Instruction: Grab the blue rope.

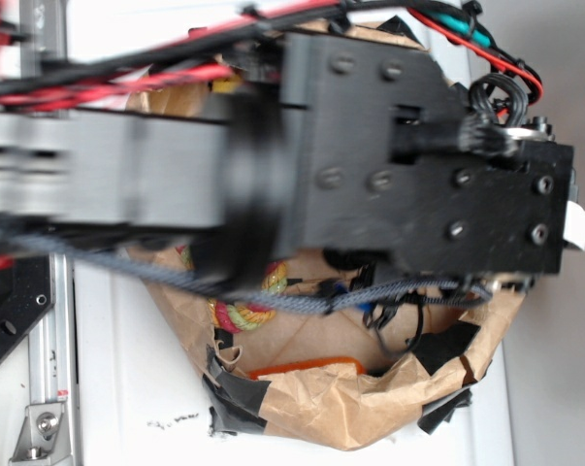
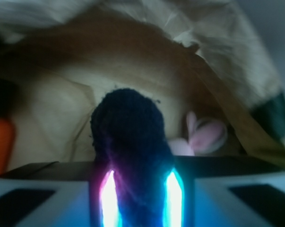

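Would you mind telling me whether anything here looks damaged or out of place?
The crumpled brown paper bag looks worn: its rim is torn and patched with black tape. Otherwise nothing odd: the dark navy twisted rope sits between the pincer fingers, with a pink plush bunny behind it.

Navy blue rope [image 2: 128,127], pink bunny [image 2: 201,137], brown paper [image 1: 370,413], orange object [image 2: 0,144].
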Tool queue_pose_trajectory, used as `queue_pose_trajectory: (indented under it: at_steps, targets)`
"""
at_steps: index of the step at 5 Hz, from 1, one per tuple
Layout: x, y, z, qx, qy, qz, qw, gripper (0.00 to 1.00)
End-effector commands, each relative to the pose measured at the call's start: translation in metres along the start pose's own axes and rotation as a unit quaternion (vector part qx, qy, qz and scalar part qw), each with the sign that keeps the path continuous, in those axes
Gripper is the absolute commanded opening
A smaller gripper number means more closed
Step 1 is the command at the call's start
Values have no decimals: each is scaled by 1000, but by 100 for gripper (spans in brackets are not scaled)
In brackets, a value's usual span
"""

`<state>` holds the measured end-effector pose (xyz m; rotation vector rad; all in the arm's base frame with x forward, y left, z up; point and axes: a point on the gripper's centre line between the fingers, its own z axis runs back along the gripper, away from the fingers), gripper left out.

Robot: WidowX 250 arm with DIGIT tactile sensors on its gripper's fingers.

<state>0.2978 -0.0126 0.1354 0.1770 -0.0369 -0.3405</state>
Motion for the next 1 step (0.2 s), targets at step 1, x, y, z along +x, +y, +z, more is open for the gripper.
queue_pose_trajectory:
  at_steps: [1]
  targets:
    - [-17,-8,52,-77,-48,90,992,0]
